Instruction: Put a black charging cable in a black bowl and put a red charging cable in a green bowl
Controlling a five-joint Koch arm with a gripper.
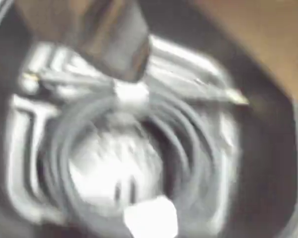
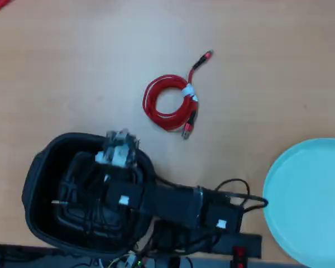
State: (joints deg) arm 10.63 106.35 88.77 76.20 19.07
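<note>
1. my gripper [image 1: 114, 54] hangs over the black bowl [image 2: 39, 178]; too blurred in the wrist view to tell if the jaws are parted or closed.
2. black charging cable [image 1: 84, 129] lies coiled on the bowl floor.
3. red charging cable [image 2: 167, 103] lies beyond on the table [image 2: 72, 67].
4. green bowl [image 2: 310, 201] sits at overhead right, well apart.

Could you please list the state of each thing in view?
black charging cable: coiled, tied, lying in the black bowl
black bowl: upright, holding that cable
red charging cable: coiled, tied, on the table
green bowl: empty
gripper: over the black bowl, opening unclear
</note>
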